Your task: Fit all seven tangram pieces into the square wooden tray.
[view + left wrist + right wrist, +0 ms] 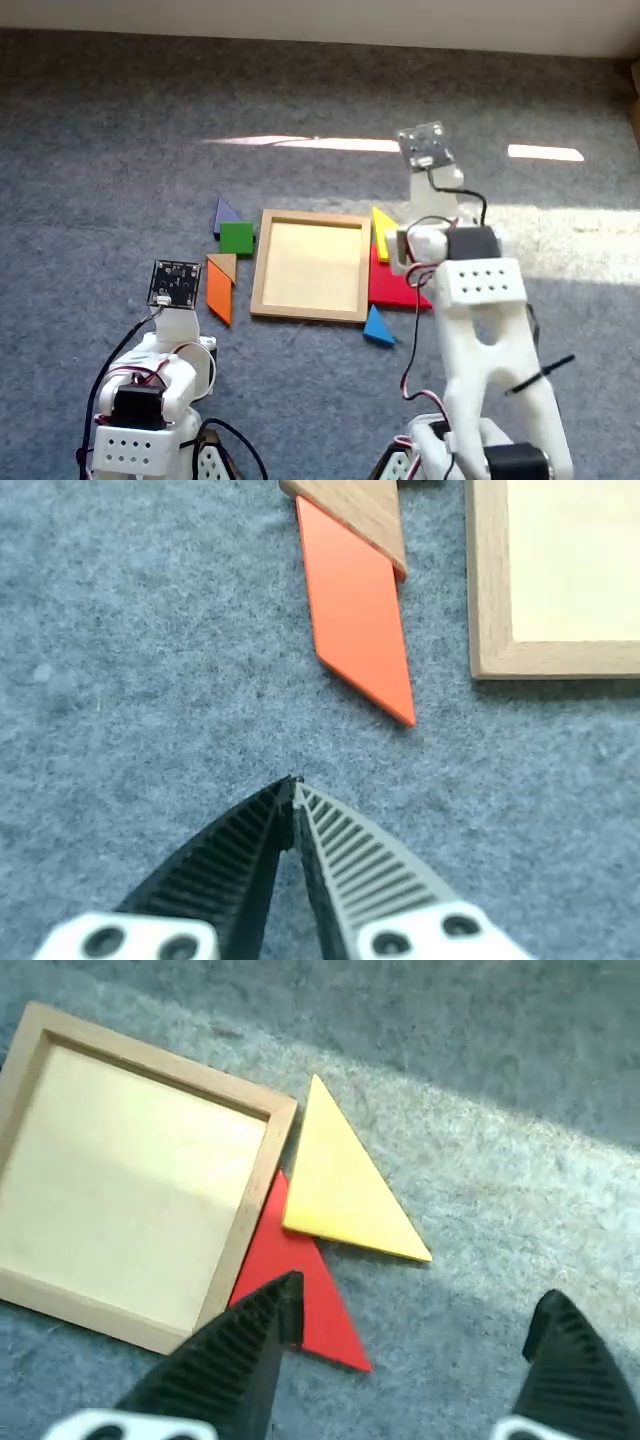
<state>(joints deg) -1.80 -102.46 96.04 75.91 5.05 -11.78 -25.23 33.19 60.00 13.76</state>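
Seven tangram pieces lie loose on the grey carpeted surface (120, 150), and none is inside the square wooden tray (259, 265). By this look, the task is at its very start.

High view: the tray sits mid-scene with its pale floor bare. Along its left side, from far to near, are a purple triangle (226, 213), a green square (237, 238), a tan triangle (222, 266) and an orange parallelogram (219, 293). On its right side are a yellow triangle (383, 222), a red triangle (395, 285) and, near the closest corner, a blue triangle (378, 327). The left arm (160, 380) is just short of the orange piece. The right arm (490, 330) stands over the red and yellow ones.

Left wrist view: the left hand (295, 788) has its fingers pressed together on nothing and points at the orange parallelogram (355, 630), a little apart from it. The tan triangle (355, 510) touches the orange piece's far end, and a tray corner (490, 580) lies beside both.

Right wrist view: the right hand (420, 1300) is spread wide and empty above the carpet. The yellow triangle (340, 1185) lies against the tray's rim (160, 1065) and overlaps the red triangle (325, 1310), which also touches the rim.

All seven pieces are left to pick up, turn and seat. The yellow one looks likely to need lifting clear before the red.
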